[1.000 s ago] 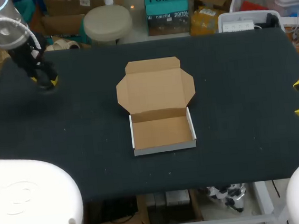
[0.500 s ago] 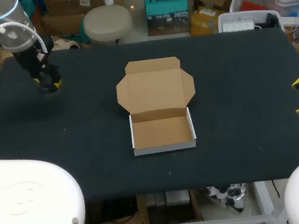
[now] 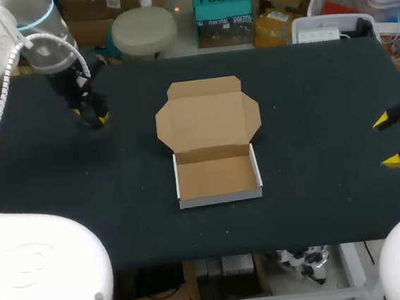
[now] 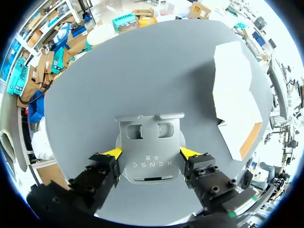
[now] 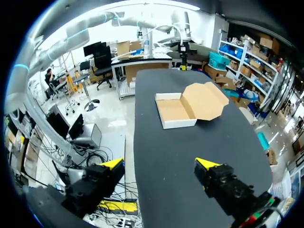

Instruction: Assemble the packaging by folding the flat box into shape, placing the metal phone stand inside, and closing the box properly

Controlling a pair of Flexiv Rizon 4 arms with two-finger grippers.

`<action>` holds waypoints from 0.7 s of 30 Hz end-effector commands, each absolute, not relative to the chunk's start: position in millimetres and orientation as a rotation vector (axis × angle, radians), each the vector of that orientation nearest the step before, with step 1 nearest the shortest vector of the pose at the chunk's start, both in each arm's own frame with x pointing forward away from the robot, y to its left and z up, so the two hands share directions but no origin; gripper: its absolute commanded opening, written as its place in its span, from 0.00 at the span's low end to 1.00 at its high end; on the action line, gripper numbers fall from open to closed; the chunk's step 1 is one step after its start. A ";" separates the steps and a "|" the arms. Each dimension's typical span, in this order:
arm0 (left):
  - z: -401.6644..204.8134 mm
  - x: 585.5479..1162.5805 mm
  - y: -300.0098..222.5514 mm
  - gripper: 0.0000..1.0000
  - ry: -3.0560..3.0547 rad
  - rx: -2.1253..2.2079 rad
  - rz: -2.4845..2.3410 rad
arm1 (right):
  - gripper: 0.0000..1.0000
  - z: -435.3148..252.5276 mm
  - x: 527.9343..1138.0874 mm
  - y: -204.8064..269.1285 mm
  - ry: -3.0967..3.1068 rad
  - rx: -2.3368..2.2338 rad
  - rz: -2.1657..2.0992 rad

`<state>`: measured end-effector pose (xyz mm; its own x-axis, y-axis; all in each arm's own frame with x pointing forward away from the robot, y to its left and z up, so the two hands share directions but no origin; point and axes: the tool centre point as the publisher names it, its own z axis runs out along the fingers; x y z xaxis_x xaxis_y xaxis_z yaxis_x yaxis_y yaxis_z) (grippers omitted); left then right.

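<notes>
The cardboard box point(image 3: 213, 143) stands folded at mid-table, its tray point(image 3: 217, 177) open upward and its lid point(image 3: 208, 114) laid flat behind it. My left gripper point(image 3: 92, 118) hovers to the left of the lid. In the left wrist view this gripper point(image 4: 150, 153) is shut on the grey metal phone stand point(image 4: 149, 147), a yellow tip on each side, and the box point(image 4: 236, 97) lies ahead and to one side. My right gripper point(image 3: 390, 142) hangs open at the table's right edge. From its wrist view the right gripper point(image 5: 160, 166) holds nothing, and the box point(image 5: 190, 107) lies far ahead.
The black table top point(image 3: 318, 202) spans the view, its front edge just below the box. My arms' white bases point(image 3: 34, 272) fill the lower corners.
My left arm has carried the phone stand rightward, closer to the box. The right gripper has come a little further in over the table's right edge.
</notes>
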<state>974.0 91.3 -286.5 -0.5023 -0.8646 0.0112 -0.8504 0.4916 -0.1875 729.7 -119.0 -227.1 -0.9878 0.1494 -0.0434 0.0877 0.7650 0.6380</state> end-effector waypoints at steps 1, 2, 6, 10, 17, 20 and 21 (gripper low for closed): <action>-280.9 960.7 75.5 0.00 2.618 -1.496 -0.211 | 1.00 -244.5 738.6 -99.8 2.901 0.160 0.960; -280.9 957.7 72.1 0.00 2.629 -1.480 -0.212 | 1.00 -248.3 739.0 -97.6 2.902 0.150 0.967; -281.4 949.0 62.9 0.00 2.634 -1.474 -0.192 | 1.00 -263.0 740.7 -90.9 2.898 0.120 0.923; -283.6 940.8 54.9 0.00 2.647 -1.465 -0.176 | 1.00 -270.9 743.7 -85.1 2.884 0.104 0.889; -287.3 928.9 37.4 0.00 2.670 -1.443 -0.151 | 1.00 -280.8 752.9 -78.3 2.861 0.114 0.892; -290.4 925.5 28.4 0.00 2.684 -1.418 -0.137 | 1.00 -285.4 757.2 -74.1 2.872 0.108 0.897; -290.9 924.9 25.7 0.00 2.690 -1.413 -0.136 | 1.00 -287.3 758.6 -73.0 2.885 0.112 0.891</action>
